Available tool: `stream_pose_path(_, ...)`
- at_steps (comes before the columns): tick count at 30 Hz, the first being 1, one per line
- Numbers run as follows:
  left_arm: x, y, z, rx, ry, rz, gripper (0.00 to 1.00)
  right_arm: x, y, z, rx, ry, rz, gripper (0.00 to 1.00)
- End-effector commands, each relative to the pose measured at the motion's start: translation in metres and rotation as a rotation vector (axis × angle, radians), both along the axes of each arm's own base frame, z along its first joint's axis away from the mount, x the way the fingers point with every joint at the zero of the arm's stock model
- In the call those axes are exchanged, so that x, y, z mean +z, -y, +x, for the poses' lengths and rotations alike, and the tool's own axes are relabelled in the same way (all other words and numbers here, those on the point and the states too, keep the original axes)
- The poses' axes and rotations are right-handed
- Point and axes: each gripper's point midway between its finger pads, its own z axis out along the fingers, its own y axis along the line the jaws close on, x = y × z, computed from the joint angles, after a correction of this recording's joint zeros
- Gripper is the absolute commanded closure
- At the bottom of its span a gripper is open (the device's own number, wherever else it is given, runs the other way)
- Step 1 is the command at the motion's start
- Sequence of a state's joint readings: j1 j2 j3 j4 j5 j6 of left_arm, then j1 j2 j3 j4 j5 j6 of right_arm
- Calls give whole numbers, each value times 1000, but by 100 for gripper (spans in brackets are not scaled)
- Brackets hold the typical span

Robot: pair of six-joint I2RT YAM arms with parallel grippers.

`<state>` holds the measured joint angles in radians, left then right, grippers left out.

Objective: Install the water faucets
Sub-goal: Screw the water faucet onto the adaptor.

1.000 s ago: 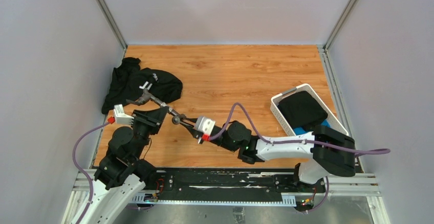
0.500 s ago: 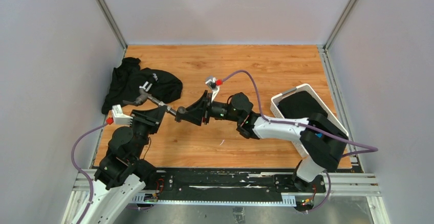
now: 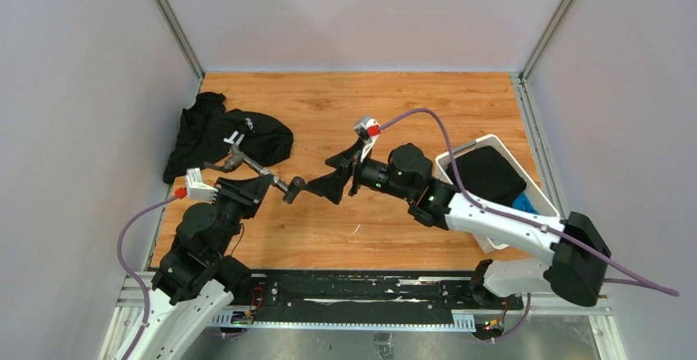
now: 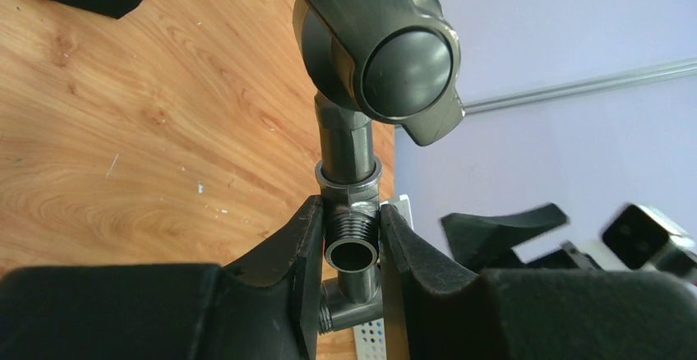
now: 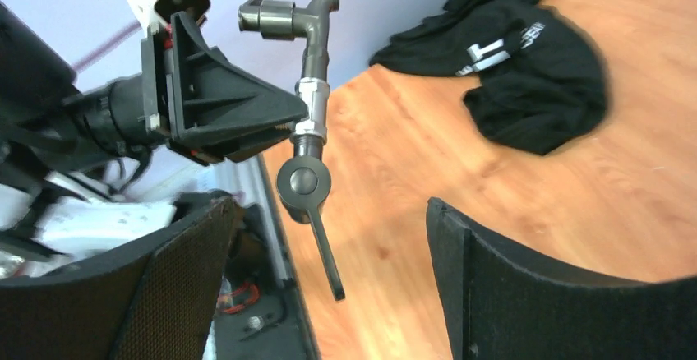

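Note:
The water faucets show as one joined dark-grey piece [image 3: 261, 171], held in the air above the wooden floor. My left gripper [image 3: 267, 177] is shut on its threaded tee fitting [image 4: 353, 243]. The valve body with its round cap [image 4: 386, 64] stands out beyond my fingers. In the right wrist view the elbow spout [image 5: 308, 19] is at the top and the thin lever handle [image 5: 323, 249] hangs down. My right gripper [image 3: 322, 179] stands open just right of the lever end, not touching it; its pads [image 5: 526, 294] are wide apart.
A black cloth garment [image 3: 226, 134] lies at the far left of the floor. A white plastic basket [image 3: 448, 181] with dark cloth in it stands at the right, behind the right arm. Grey walls close in both sides.
My right gripper has let go of the faucet's lever end, opened wide and drawn back to the right, its wrist turned. The left gripper has held the faucet nearly still.

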<state>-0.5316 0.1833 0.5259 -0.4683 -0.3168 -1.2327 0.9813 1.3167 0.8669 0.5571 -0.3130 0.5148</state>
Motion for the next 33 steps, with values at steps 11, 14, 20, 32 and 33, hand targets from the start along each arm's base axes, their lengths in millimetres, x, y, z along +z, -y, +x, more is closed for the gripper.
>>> stream_pose_path(11, 31, 0, 0, -1, 44, -26, 100, -4, -7, -34, -233, 1620, -718, 14)
stream_pose_path(14, 30, 2, 1, -8, 20, -8, 100, 0, -15, -39, -332, 1819, -739, 13)
stream_pose_path(20, 31, 1, 0, -4, -1, 8, 100, -28, -38, -43, -343, 2036, -832, 12)
stream_pose_path(32, 32, 2, -3, -23, -11, 39, 100, -38, -61, -28, -483, 2179, -893, 16)
stream_pose_path(33, 32, 1, -3, -22, -11, 41, 100, -37, -63, -27, -491, 2178, -896, 17)
